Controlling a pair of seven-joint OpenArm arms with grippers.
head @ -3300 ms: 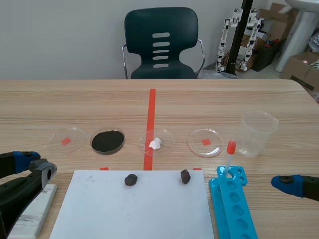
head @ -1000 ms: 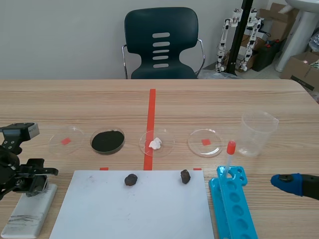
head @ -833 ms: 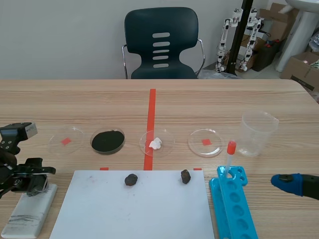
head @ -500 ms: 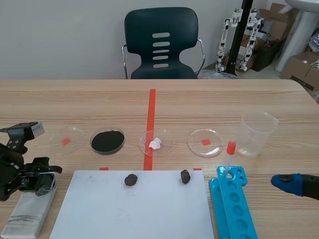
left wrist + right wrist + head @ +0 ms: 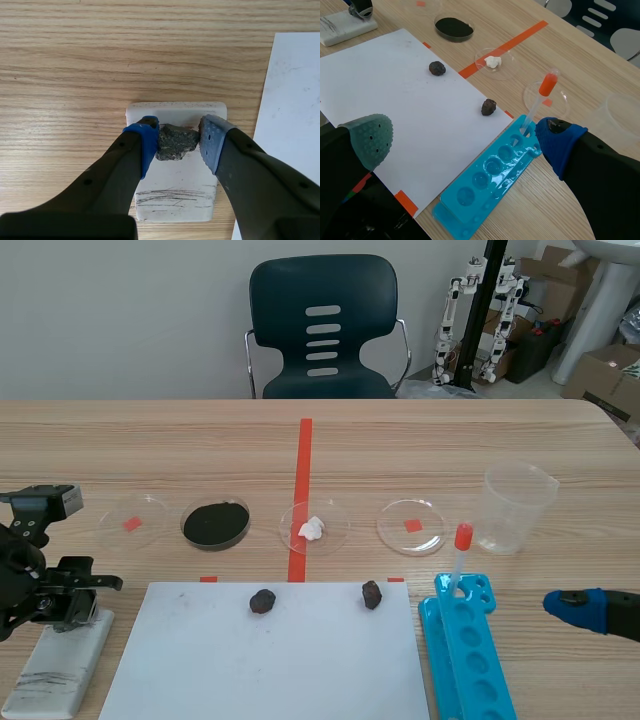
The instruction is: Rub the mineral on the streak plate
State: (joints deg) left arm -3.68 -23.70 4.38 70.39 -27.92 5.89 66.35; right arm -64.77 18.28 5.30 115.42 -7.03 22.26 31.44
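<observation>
Left gripper [image 5: 177,137]: jaws drawn in and pinching the mineral [image 5: 174,143]; one blue pad presses each side of it.
Mineral: dark grey, rough lump, held between the left fingers over the far half of the streak plate [image 5: 175,175]. Whether it touches the plate surface cannot be told.
Streak plate: white rectangular block on the table's left side, just beside the white paper sheet [image 5: 260,665]. Thin grey scratch marks [image 5: 172,196] lie across the near end.
Left gripper, scene view [image 5: 70,606]: low over the plate's far end [image 5: 60,665].
Right gripper [image 5: 465,137]: jaws spread wide, holding and touching nothing; raised over the table's right side [image 5: 575,608], near the blue well tray [image 5: 470,670].
Paper sheet: carries two dark rocks [image 5: 263,601] [image 5: 372,594] near its far edge, well apart.
Well tray: a red-bulbed dropper [image 5: 458,558] stands in its far end.
Behind the sheet: a dish of black powder [image 5: 215,523], a dish with a white lump [image 5: 313,528] and a clear beaker [image 5: 517,508].
</observation>
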